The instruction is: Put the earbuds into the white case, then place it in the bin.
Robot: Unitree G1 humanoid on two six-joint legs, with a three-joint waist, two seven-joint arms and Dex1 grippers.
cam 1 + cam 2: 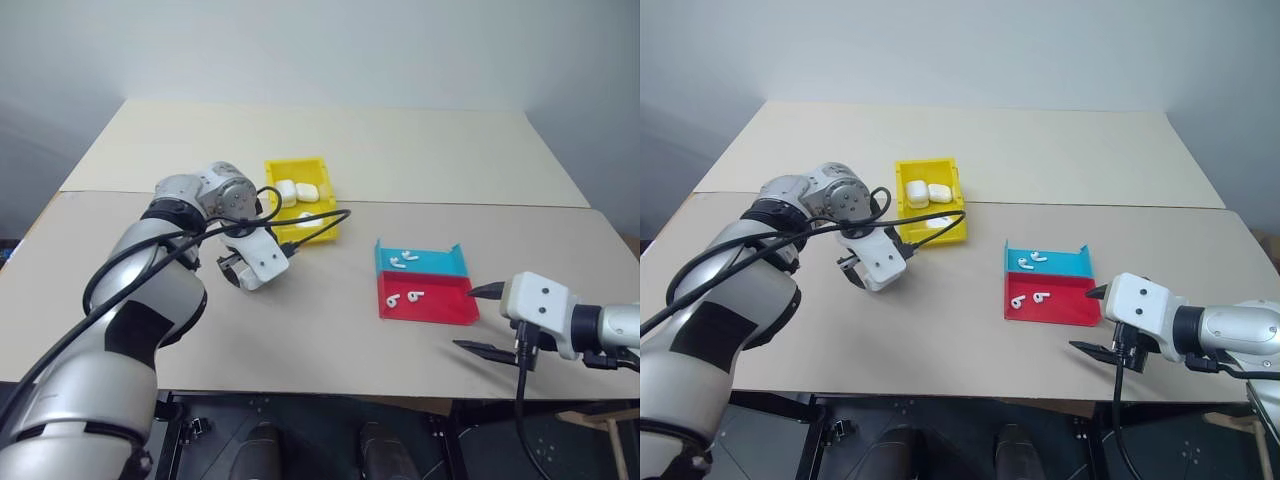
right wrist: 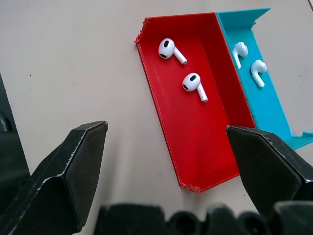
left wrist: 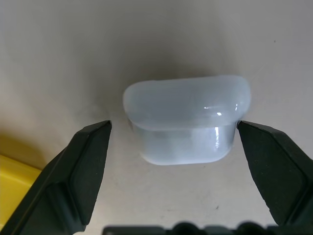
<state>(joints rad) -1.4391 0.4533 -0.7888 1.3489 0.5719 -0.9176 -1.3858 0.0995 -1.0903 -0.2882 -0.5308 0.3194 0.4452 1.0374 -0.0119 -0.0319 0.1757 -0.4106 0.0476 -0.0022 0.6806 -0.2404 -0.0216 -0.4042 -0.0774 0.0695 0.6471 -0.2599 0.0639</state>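
Left wrist view shows the left gripper [image 3: 173,147] wide open above the white case [image 3: 187,117], seemingly not touching it, on the table [image 1: 420,150] beside the bin [image 1: 322,228].

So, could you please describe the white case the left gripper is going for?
On the beige table, find the yellow bin holding other white cases. The white case lies outside it on bare tabletop, between the open left gripper's fingers, untouched.
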